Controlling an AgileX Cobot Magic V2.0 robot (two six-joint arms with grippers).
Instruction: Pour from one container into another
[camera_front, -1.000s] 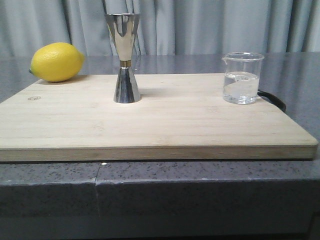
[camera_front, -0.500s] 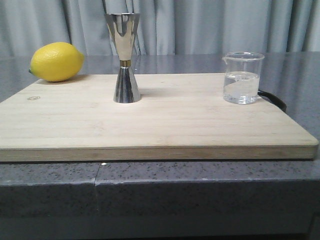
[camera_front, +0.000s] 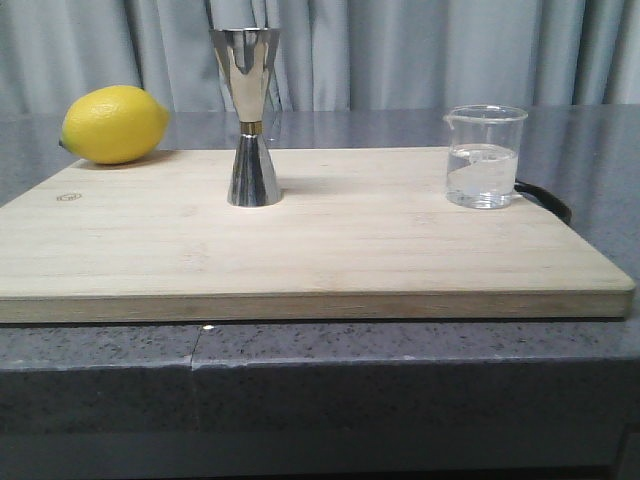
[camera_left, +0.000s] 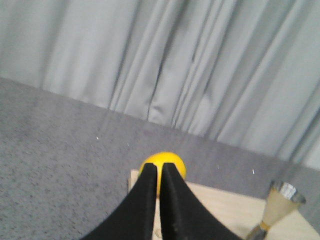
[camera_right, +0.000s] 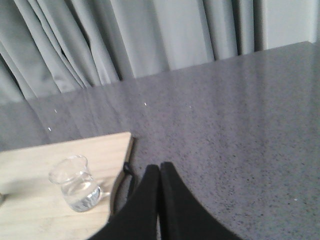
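Observation:
The small clear glass beaker (camera_front: 485, 156) stands upright at the right end of the wooden board (camera_front: 330, 250), partly filled with clear liquid; the right wrist view shows the beaker (camera_right: 75, 183) too. The tall steel jigger (camera_front: 248, 115) with a gold band stands left of the board's middle, and its top shows at a corner of the left wrist view as the jigger (camera_left: 280, 205). My left gripper (camera_left: 159, 169) is shut and empty, held off the board's left end. My right gripper (camera_right: 159, 168) is shut and empty, over the counter beside the board's right edge. Neither gripper appears in the front view.
A yellow lemon (camera_front: 113, 124) lies at the board's back left corner; the left wrist view has the lemon (camera_left: 172, 162) behind the fingers. A black cord loop (camera_front: 545, 198) hangs at the board's right edge. Grey speckled counter (camera_front: 400, 350) surrounds the board, with curtains behind.

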